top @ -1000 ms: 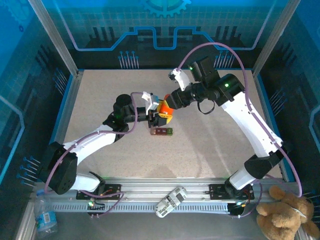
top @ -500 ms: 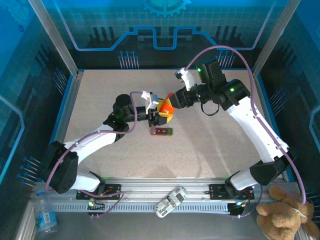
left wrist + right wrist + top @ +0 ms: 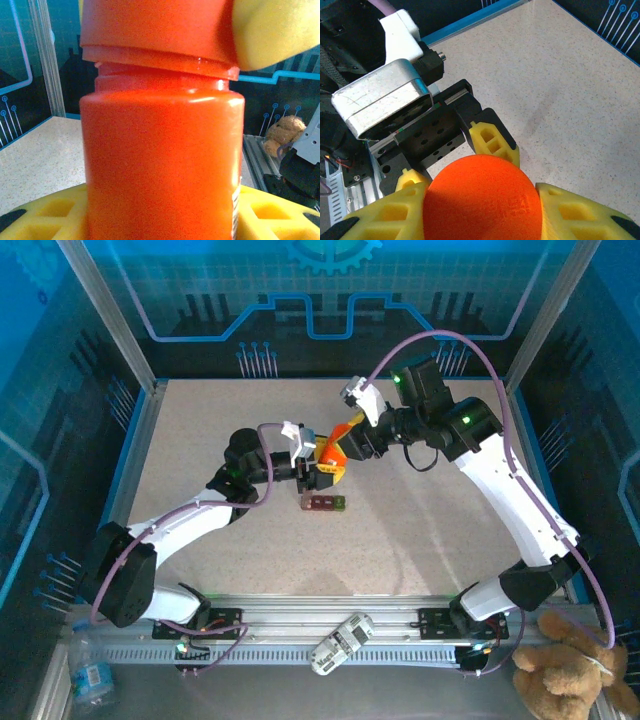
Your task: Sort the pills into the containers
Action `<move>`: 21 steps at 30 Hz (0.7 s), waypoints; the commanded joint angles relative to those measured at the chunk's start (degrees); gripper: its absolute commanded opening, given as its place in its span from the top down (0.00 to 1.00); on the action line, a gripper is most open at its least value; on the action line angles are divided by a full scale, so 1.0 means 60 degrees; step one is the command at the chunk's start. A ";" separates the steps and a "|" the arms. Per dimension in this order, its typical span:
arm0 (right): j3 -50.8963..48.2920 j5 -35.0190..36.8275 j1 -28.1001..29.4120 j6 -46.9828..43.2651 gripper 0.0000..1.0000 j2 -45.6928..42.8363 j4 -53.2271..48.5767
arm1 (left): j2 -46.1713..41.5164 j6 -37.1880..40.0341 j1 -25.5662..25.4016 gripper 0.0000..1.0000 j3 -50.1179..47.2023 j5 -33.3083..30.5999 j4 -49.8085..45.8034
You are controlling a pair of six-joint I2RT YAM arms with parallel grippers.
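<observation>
Gripping orange bottle [image 3: 160, 165]: left end effector [image 3: 324, 473]. Right end effector [image 3: 342, 445] clamped on cap [image 3: 481, 197]. Bottle contents hidden; containers [image 3: 325, 503] compartments indistinct.

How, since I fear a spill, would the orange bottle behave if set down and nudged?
The orange bottle looks rigid and glossy: probably stiff, somewhat slippery in the left gripper. Its round body would likely roll if laid sideways. The right gripper pinches the cap, perhaps loosened, so tipping might cause a spill.
</observation>
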 commanded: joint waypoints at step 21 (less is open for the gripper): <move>-0.1061 0.0087 -0.0130 0.3633 0.74 0.0399 0.0542 | 0.0233 -0.0869 -0.0305 1.00 -0.0622 -0.1970 0.2648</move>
